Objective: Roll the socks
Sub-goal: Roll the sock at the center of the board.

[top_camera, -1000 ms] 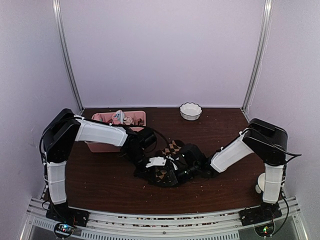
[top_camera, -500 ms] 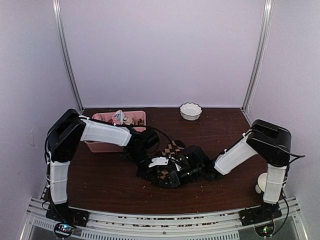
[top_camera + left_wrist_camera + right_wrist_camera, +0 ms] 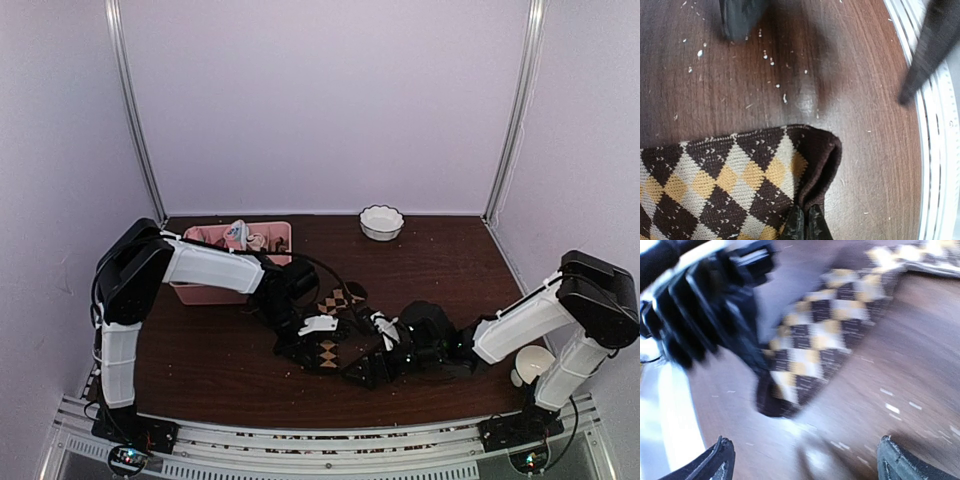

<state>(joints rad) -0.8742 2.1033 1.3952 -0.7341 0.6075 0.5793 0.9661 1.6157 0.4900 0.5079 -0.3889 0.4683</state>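
Where the two arms meet near the middle of the dark wooden bench (image 3: 200, 350), the left pincer (image 3: 806, 223) is clenched, its black fingertips pressed together on the folded dark brown edge of the argyle sock (image 3: 725, 175). That sock lies flat on the bench, its brown, tan and yellow diamonds spreading away from the pinched corner, and the brown hem curls up slightly beside the fingertips. From the overhead camera only patches of the diamond pattern show from under the left arm's wrist. The right pincer (image 3: 810, 462) is released, with its two fingers spread wide and nothing between them. It hangs low over bare wood just beside the sock's near end and does not touch it. Its wrist view is blurred, but the sock can be made out running diagonally away from it, with the left pincer's dark body at the sock's end. White specks (image 3: 765, 55) are scattered over the wood. A pink divided tray (image 3: 270, 235) with small colourful bundles (image 3: 237, 233) sits at the far left, and a white fluted bowl (image 3: 381, 222) stands near the back wall, both well apart from the sock.
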